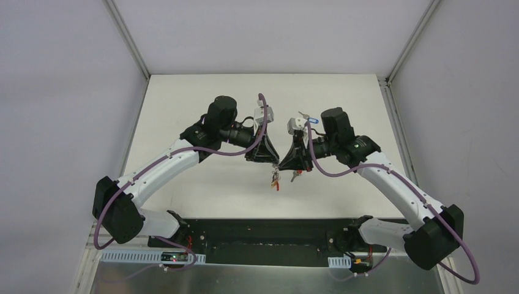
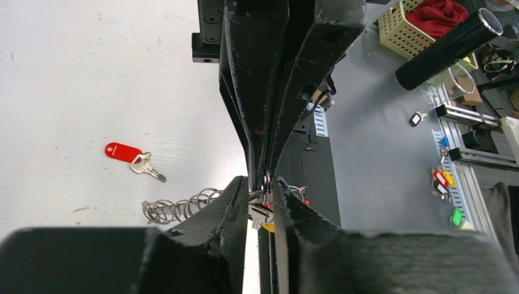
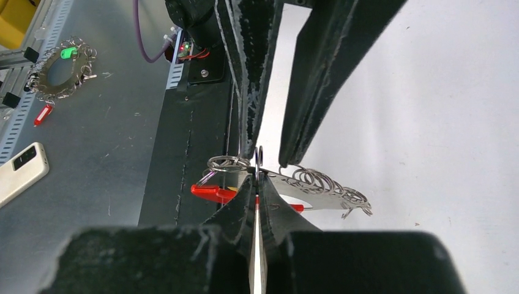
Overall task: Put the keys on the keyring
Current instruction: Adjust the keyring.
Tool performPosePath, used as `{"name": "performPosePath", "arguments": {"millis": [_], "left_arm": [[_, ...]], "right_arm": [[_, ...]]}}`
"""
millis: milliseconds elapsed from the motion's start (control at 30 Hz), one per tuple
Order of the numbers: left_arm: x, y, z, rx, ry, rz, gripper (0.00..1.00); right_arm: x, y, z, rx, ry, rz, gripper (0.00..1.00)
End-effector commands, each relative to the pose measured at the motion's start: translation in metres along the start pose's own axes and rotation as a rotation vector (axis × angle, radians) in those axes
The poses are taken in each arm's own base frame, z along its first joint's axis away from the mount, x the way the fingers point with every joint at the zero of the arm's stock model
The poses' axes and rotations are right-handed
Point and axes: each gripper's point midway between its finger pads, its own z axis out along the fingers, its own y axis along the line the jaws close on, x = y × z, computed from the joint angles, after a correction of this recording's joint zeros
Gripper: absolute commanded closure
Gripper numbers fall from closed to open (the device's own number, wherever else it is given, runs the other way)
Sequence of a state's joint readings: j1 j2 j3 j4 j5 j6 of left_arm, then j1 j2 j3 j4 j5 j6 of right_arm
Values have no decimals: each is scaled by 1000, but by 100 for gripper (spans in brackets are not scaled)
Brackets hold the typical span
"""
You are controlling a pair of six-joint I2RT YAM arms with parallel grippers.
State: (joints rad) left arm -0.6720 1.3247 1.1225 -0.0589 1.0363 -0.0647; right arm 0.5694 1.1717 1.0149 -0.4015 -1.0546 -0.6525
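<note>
Working the threading step, I judge: both arms meet tip to tip over the front middle of the table (image 1: 202,98), with the keyring (image 3: 321,184) between them. On the right gripper (image 3: 257,181) the fingers are pressed together, pinching the keyring at one of its small metal rings. The grey half with its row of rings sticks out to one side, a key's red tag to the other.

On the left gripper (image 2: 264,188) there is a narrow gap between the tips, with a metal ring and clip in it and a yellow tag (image 2: 267,227) just below. I cannot tell whether it clamps that bit or stands free of it.

Loose keys: the red-tagged key (image 2: 131,156) lies on the table well apart from the fingers, and the blue-tagged key (image 1: 308,120) lies beyond the right wrist. So two keys are not yet on.

Next move, my call: confirm the yellow-tagged one sits on its clip, keep the right pinch firm, and send the left for the red-tagged key. It is small and flat, so it needs a low, precise pinch at the tag.
</note>
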Motion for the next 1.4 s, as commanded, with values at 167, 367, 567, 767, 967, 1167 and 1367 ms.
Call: {"name": "performPosePath", "arguments": {"millis": [167,367,567,767,967,1167,1367], "left_arm": [[-10,0,-10,-5,-24,18,58],[-1,5,-9,-11,0,11,48],[9,13,-4,-19,29,-9,47],[19,7,5,2,76,49,49],[21,0,13,38,107,58,58],[18,-1,13,38,103,70,68],[16,0,13,35,100,77,73]], "right_arm": [[3,4,-3,-8,-16,-64,100],[2,2,-4,-5,-15,-77,100],[3,2,-4,3,-8,-78,100],[4,-1,-5,22,-11,-65,100],[6,-3,-3,19,-8,-43,100],[9,-3,-2,10,-4,-22,100],[12,-2,0,-7,2,-3,100]]}}
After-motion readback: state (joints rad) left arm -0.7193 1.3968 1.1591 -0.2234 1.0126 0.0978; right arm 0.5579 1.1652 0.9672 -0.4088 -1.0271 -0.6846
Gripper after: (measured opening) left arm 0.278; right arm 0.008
